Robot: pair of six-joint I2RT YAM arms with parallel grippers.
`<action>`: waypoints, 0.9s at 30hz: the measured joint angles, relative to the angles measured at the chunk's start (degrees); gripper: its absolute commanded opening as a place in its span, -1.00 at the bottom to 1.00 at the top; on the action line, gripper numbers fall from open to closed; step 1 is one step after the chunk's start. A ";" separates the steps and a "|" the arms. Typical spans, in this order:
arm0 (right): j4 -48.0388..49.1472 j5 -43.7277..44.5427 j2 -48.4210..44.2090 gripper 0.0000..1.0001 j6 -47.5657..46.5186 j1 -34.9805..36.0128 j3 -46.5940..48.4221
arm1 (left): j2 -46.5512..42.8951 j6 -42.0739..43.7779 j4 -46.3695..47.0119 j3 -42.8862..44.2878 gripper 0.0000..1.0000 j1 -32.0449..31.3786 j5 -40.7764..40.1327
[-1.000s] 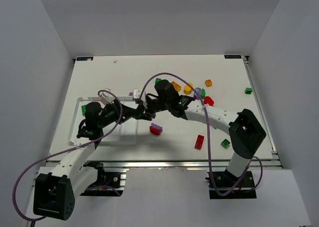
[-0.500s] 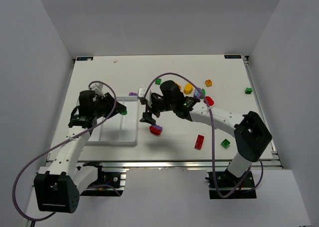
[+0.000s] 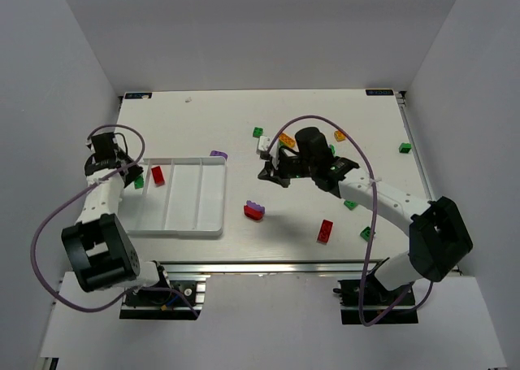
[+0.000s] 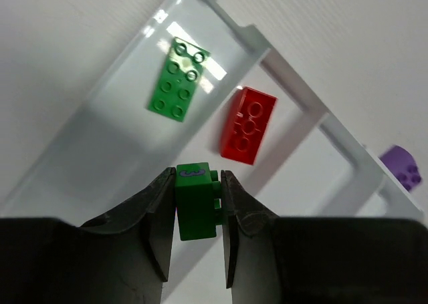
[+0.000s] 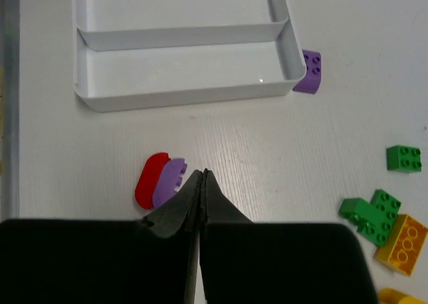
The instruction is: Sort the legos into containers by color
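**Small green lego [image 4: 196, 210] clamped in the left end effector [image 4: 196, 176]; right end effector [image 5: 202, 175] pinched shut on nothing**

Nearest the arm bases, lower right of the top view: a stray red lego [image 3: 325, 231] and a stray green lego [image 3: 367, 233], lying apart on the white surface [image 3: 268, 110]. Left of these, near the frame's centre: a red-and-purple pair [image 3: 254, 211], pressed side by side, a little off the right wall of the tray [image 3: 213, 215].

Middle left of the top view: the white tray itself, with long compartments running near to far.

From the left wrist view:
- Upper left: a flat green lego [image 4: 177, 87] in the outermost compartment.
- Centre: a red lego [image 4: 249, 125] in the neighbouring compartment, just across the ridge.
- Lower centre: the left end effector, closed narrow on the small green lego and holding it above the tray. Compartment directly beneath: cannot tell.

Centre of the top view, beyond the pair: the right end effector, fingers fully together and holding nothing. In the right wrist view, tips at mid-frame, just right of the red-and-purple pair. Touching the surface or not: cannot tell.

Farther back:
- A purple lego [image 3: 218, 154] against the tray's far right corner.
- Upper centre of the top view: a far green lego [image 3: 257, 132] and an orange lego [image 3: 287, 140] near each other.
- Well off at the right edge: an edge green lego [image 3: 405, 148].
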 measured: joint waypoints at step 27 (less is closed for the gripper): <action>-8.55 2.19 -6.12 0.55 3.32 -20.02 -4.04 | 16.04 4.28 4.31 8.11 0.60 0.85 -6.75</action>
